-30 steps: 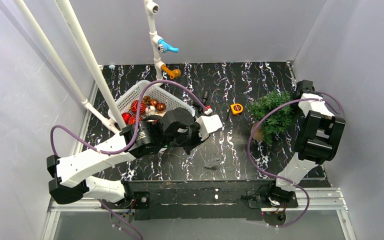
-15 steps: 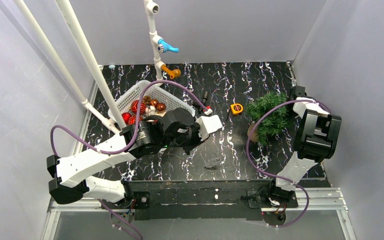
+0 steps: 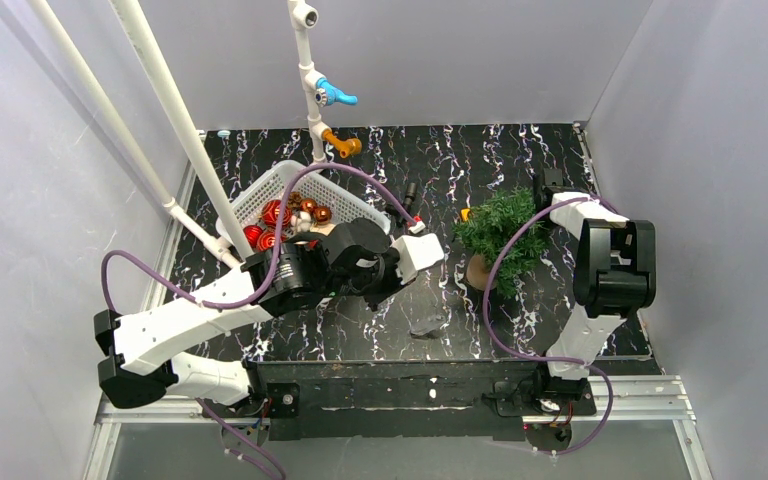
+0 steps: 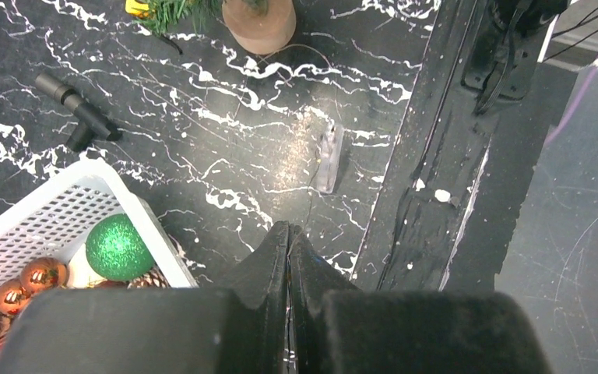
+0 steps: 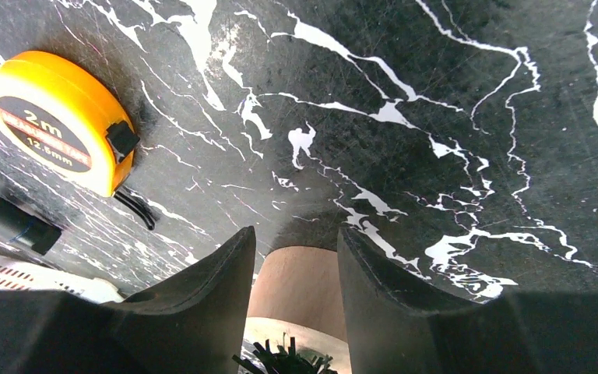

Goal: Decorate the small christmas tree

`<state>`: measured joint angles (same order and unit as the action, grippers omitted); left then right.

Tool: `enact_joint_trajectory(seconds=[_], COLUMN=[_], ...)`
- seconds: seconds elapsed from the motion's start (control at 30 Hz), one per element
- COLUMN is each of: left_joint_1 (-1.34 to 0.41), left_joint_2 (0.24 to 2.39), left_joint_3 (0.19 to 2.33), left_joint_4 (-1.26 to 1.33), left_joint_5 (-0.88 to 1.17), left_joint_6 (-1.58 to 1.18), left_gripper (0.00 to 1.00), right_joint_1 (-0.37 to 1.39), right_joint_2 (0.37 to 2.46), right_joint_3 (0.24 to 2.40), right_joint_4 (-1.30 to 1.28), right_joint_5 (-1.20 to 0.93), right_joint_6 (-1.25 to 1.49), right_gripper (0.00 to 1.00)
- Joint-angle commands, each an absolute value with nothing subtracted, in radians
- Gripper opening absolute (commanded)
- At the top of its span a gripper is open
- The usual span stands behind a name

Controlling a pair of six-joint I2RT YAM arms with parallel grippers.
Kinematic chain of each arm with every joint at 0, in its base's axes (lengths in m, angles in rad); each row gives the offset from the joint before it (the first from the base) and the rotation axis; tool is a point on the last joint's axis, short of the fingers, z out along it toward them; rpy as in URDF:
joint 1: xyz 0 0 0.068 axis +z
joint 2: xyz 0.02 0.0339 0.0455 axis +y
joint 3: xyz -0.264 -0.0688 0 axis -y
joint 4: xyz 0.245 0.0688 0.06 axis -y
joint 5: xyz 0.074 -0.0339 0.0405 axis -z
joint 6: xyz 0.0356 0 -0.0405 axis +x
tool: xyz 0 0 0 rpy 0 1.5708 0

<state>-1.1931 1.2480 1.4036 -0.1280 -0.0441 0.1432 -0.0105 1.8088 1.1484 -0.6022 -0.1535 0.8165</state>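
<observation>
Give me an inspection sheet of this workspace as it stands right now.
Surface: black marbled table, scuffed white near the front.
Job's things: small christmas tree right of the white basket, which holds ornaments.
Clutter: tape measure, black tool.
Grippers: left gripper shut, empty; right gripper open around the tree's brown base.
Cables: purple cables loop over both arms.
Surroundings: white pipes, grey walls.

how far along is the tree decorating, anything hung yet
Done: nothing shows hung on the small christmas tree. In hand: the right gripper has its jaws around the tree, with needles and the brown base between them. The left gripper is shut and empty beside the white basket. Left: every ornament, like the green ball and red balls, sits in the basket.
</observation>
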Motion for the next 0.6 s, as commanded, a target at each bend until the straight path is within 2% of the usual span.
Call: enact_joint_trajectory(seconds=[0.0,0.27,0.57], left_joint_1=[-1.189,-1.189,-1.190], left_joint_2=[1.220,1.217,1.230], left_joint_3=[1.390,1.398,1.425], left_joint_4=[-0.171,-0.178,-0.158], left_joint_5=[-0.070,-0.042,0.000], left_joint_6=[0.174,0.171,0.163], left_gripper=[0.00,0.00,0.00], right_joint_1=[-0.011,-0.110,-0.276], right_joint_2=[1.821,1.746,1.556], right_joint_3=[1.168,1.166,1.164], right_joint_4=[-0.625,-0.680,-0.721], right_joint_5=[-0.132,-0.007,0.094], right_joint_6=[0.822,0.757,0.669], right_gripper=[0.51,0.57,0.61])
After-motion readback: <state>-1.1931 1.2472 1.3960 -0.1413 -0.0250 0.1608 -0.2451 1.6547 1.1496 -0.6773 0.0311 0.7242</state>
